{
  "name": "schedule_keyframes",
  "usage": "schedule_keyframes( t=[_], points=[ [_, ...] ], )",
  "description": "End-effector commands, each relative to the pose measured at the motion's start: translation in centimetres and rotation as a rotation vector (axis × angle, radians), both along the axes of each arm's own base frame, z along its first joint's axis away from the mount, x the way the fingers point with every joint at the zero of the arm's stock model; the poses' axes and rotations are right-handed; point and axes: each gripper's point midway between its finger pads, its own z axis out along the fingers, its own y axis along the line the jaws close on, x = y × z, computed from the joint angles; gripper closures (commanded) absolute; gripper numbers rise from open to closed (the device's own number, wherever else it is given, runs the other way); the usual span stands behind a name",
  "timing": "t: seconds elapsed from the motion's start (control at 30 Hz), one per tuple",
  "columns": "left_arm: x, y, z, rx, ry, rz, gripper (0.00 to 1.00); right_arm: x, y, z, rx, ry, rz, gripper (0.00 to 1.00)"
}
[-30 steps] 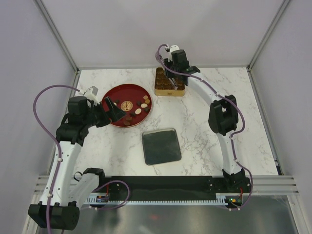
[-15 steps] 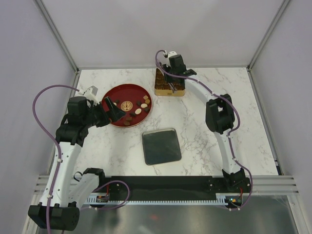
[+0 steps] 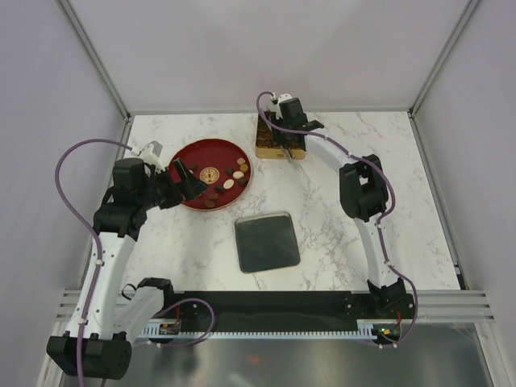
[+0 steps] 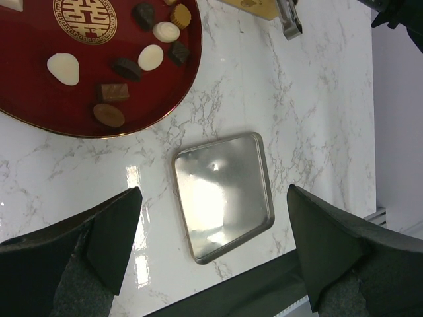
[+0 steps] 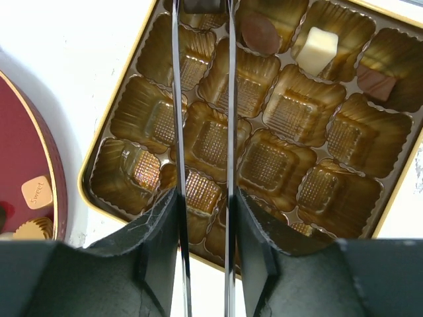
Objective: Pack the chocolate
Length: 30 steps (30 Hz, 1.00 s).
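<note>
Several chocolate pieces (image 3: 228, 184), dark, light brown and cream, lie in the right half of the red dish (image 3: 193, 165); they also show in the left wrist view (image 4: 151, 57). The gold box (image 3: 264, 145) holds a tray of cups (image 5: 291, 105) with three pieces at its far side (image 5: 259, 33), (image 5: 317, 41), (image 5: 375, 72). My right gripper (image 3: 289, 133) hangs over the box, shut on metal tongs (image 5: 229, 132); the tong tips run out of the top of the right wrist view. My left gripper (image 3: 187, 179) is open and empty beside the dish, above the table (image 4: 213, 191).
A flat square metal lid (image 3: 267, 242) lies on the marble near the middle front; it also shows in the left wrist view (image 4: 223, 195). The dish's edge with a light square piece (image 5: 36, 191) shows left of the box. Walls enclose the table.
My right gripper with the tongs has moved lower over the gold box. The left arm has not moved.
</note>
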Motion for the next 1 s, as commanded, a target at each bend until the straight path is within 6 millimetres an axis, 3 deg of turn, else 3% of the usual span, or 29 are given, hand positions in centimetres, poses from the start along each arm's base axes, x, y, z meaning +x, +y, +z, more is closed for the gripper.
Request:
schedule_keyframes(
  t=[0.0, 0.23, 0.4, 0.43, 0.57, 0.8, 0.97],
  points=[
    [0.7, -0.2, 2.2, -0.027, -0.067, 0.002, 0.01, 1.1, 0.6, 3.7, 0.030, -0.099, 0.003, 0.55],
    [0.6, -0.4, 2.8, -0.037, -0.077, -0.005, 0.01, 1.8, 0.7, 6.1, 0.033, -0.152, 0.015, 0.55],
    [0.4, -0.7, 3.4, -0.051, -0.091, -0.020, 0.01, 1.2, 1.2, 9.8, 0.074, -0.213, 0.055, 0.56],
    [0.2, -0.8, 3.6, -0.055, -0.096, -0.025, 0.01, 0.8, 1.4, 11.4, 0.090, -0.239, 0.063, 0.56],
    [-0.1, -0.6, 4.2, -0.051, -0.121, -0.023, 0.01, -0.6, 2.3, 13.4, 0.097, -0.277, 0.098, 0.58],
    [-0.8, -0.7, 4.8, -0.057, -0.141, -0.027, 0.02, -4.7, 5.4, 13.6, 0.070, -0.244, 0.191, 0.57],
    [-1.5, -0.7, 5.6, -0.059, -0.162, -0.026, 0.02, -9.4, 10.7, 12.3, 0.096, -0.194, 0.334, 0.56]
  ],
)
